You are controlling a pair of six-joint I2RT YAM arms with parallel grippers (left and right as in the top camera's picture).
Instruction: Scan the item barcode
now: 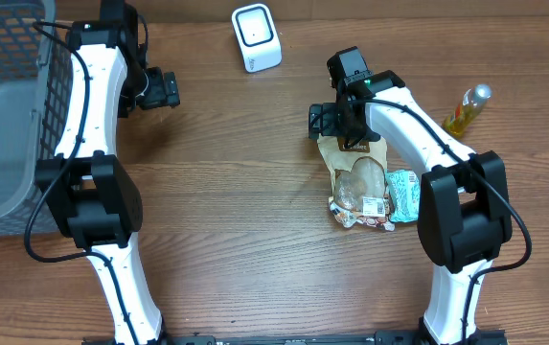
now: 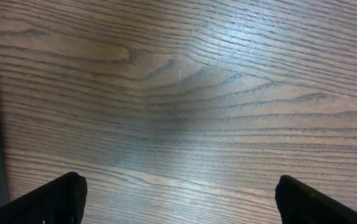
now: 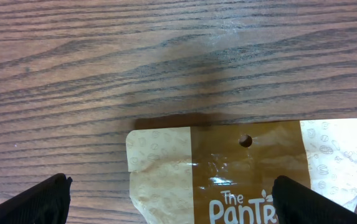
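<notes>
Wood-grain table (image 1: 236,192) seen from overhead, with a white boxy barcode scanner (image 1: 256,36) near the far edge and a grey mesh basket (image 1: 6,115) at the left. Right pincer (image 1: 333,123) spread wide over the top end of a brown-and-cream snack pouch (image 1: 331,153) lying flat, with a teal packet (image 1: 406,195) just beside it and a yellow bottle (image 1: 468,110) farther right. Left pincer (image 1: 162,89) well apart from them, nearer the basket, over bare wood.

Left wrist view: black fingertips (image 2: 47,202) set wide, holding nothing, only table (image 2: 178,93) between.

Right wrist view: pincer (image 3: 169,202) wide and empty above the pouch (image 3: 247,174), printed side up, hang hole near its top edge; contact with the fingertips (image 3: 41,202) impossible to tell.
</notes>
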